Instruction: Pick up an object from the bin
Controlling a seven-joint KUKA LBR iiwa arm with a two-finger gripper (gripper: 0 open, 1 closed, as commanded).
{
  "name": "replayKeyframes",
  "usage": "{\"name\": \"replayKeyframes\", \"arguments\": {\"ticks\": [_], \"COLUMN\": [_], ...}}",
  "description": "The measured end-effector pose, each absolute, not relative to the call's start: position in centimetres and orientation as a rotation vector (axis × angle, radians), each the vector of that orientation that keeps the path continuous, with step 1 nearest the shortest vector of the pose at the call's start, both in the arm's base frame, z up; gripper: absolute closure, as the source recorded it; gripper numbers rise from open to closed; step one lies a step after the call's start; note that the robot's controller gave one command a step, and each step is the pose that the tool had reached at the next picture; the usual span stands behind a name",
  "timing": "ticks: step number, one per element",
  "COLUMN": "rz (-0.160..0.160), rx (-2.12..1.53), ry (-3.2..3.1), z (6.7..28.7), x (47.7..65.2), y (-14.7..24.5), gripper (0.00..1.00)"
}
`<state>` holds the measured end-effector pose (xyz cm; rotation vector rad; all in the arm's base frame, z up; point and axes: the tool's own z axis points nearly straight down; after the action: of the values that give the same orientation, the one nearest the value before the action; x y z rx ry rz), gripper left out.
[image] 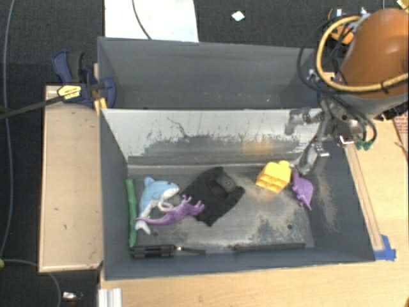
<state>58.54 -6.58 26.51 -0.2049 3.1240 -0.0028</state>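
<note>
My gripper reaches down at the right side of the bin floor, from under the orange-covered wrist. Its tip is right at the top of a small purple toy figure, which lies or hangs just below it. A yellow ridged block sits immediately left of the gripper's tip, close to touching the purple figure. Whether the purple figure is gripped is not visible.
A black flat object lies mid-floor. At the left are a light blue toy animal, a purple lizard-like toy and a green stick along the wall. A black pen-like tool lies by the front wall.
</note>
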Motion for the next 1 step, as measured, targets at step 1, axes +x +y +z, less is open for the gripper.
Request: {"name": "replayKeyframes", "arguments": {"ticks": [1], "rz": [-0.006], "rx": [-0.319], "ry": [3.107], "z": [17.33], "x": [56.25], "y": [-4.93], "gripper": [0.0]}}
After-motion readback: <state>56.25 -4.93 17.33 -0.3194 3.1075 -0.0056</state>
